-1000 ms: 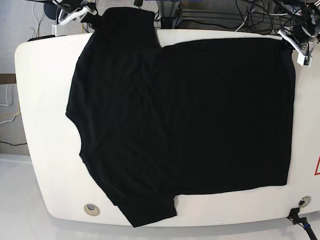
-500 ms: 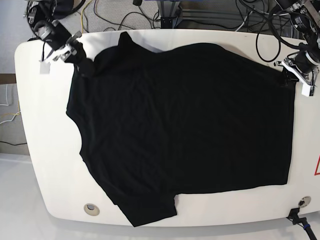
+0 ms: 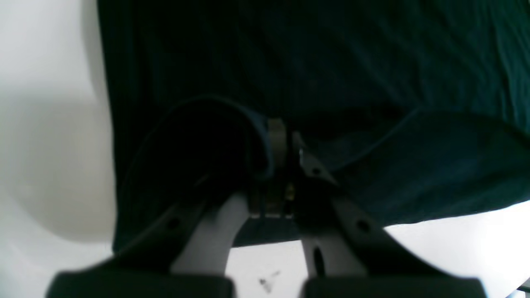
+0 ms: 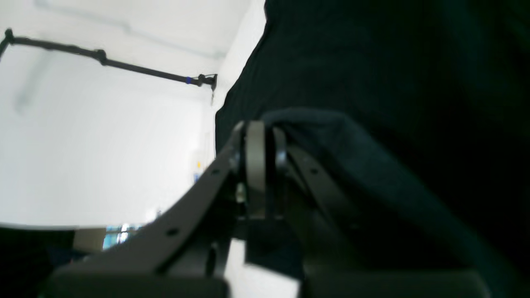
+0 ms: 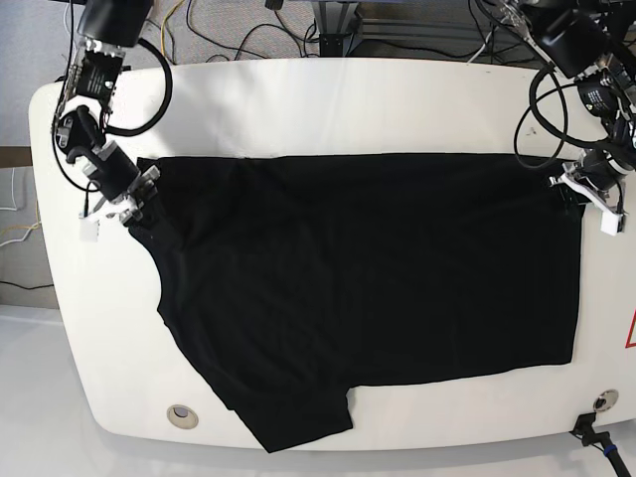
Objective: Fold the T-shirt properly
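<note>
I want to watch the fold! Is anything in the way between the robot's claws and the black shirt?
No, nothing visible is. Both are already shut on the T-shirt: the left gripper pinches one far corner, the right gripper the other. The white table near the shirt looks bare.

Robot lab: white table [image 5: 298, 99], tangled cables [image 5: 229, 30].

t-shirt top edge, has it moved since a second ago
Yes. The T-shirt's far edge has been pulled toward the camera, off the white table's back rim, baring that strip.

Right pincer [image 4: 265, 136] (closed) on T-shirt [image 4: 393, 82]
</note>
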